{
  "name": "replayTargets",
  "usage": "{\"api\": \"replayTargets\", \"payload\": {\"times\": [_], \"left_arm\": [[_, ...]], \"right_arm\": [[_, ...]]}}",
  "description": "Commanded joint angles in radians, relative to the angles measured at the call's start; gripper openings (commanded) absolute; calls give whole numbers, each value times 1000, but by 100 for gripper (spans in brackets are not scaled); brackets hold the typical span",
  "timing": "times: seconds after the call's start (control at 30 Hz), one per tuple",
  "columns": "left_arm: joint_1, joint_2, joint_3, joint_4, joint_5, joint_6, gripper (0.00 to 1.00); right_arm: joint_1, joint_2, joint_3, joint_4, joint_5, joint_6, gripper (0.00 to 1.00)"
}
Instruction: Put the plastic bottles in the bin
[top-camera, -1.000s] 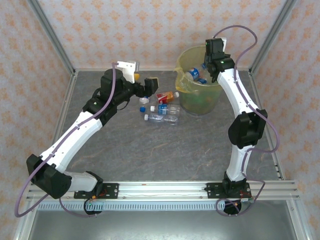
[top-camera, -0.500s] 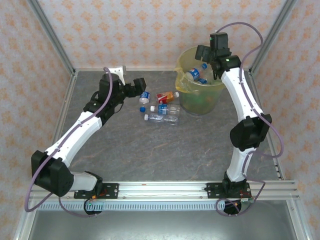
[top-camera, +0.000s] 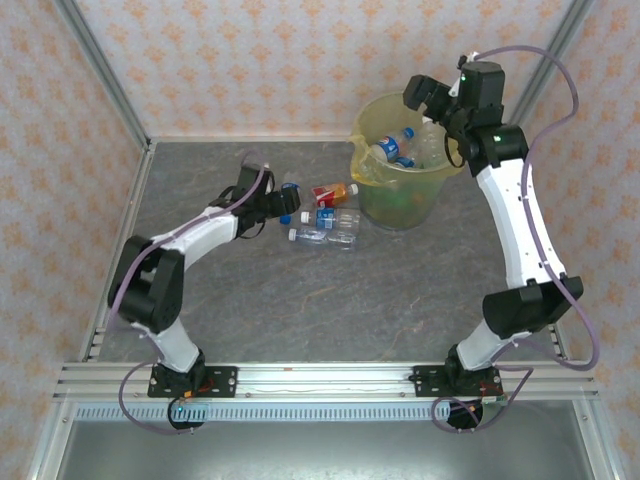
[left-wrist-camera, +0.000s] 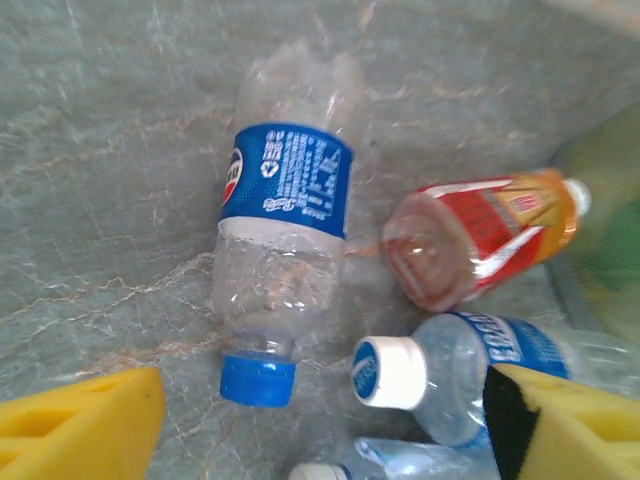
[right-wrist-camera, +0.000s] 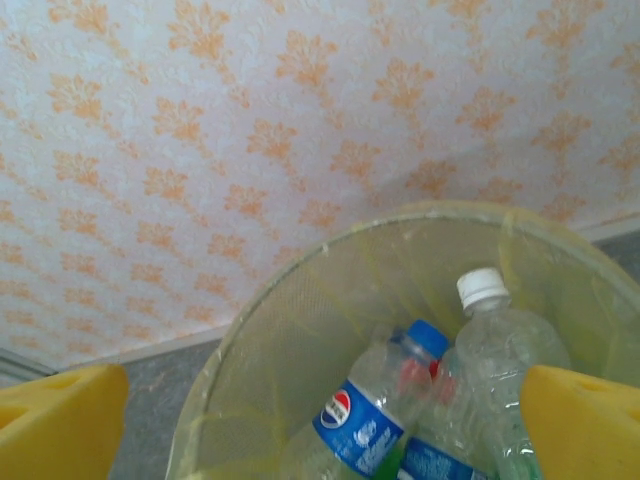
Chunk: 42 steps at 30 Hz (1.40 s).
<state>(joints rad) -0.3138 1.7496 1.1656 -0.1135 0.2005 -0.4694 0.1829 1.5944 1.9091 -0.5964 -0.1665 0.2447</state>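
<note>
Translucent yellow round bin (top-camera: 390, 205) (bag-lined); 4 crinkled plastic bottles (left-wrist-camera: 285, 200) beside.

Grey marbled table (top-camera: 300, 300), four plastic bottles (top-camera: 335, 216) (lying flat), yellow bin (top-camera: 400, 205) beside them

Translucent yellow bin (top-camera: 385, 207), clear blue-labelled bottles (left-wrist-camera: 285, 190), orange-patterned wallpaper (right-wrist-camera: 250, 120), grey marbled table (top-camera: 330, 300)

Four plastic bottles (top-camera: 335, 215) lie sideways near the bench's (top-camera: 300, 300) far edge, just left of the yellow bin (top-camera: 405, 200) holding several more.
</note>
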Motion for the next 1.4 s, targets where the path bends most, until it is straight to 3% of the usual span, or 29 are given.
{"api": "replayTargets", "payload": {"times": [0.0,0.37,0.47,0.6,0.63,0.77,1.0,1.2,1.37], "left_arm": [[6,99,132,-79,-25,58,78],[5,373,373,-214,-171,161,80],[6,411,396,-196,-152,165,77],[6,437,433,-198,-142,143,57],[5,433,428,-191,-134,137,57],[5,378,383,-160,-112,127,53],[5,177,266,-101,-51,134,53],[1,-39,210,-75,47,157,53],[-31,-199,183,-45,117,189,53]], "right_arm": [[1,-81,-71,32,-19,45,100],[1,-224,-169,53,-29,97,100],[1,-247,-187,56,13,103,100],[1,-246,-186,49,22,104,100],[0,-246,-189,50,14,111,100],[-6,-218,-175,3,78,149,100],[-11,-224,-207,103,-103,193,98],[-2,-218,-237,178,-296,269,83],[91,-170,-194,179,-339,273,81]]}}
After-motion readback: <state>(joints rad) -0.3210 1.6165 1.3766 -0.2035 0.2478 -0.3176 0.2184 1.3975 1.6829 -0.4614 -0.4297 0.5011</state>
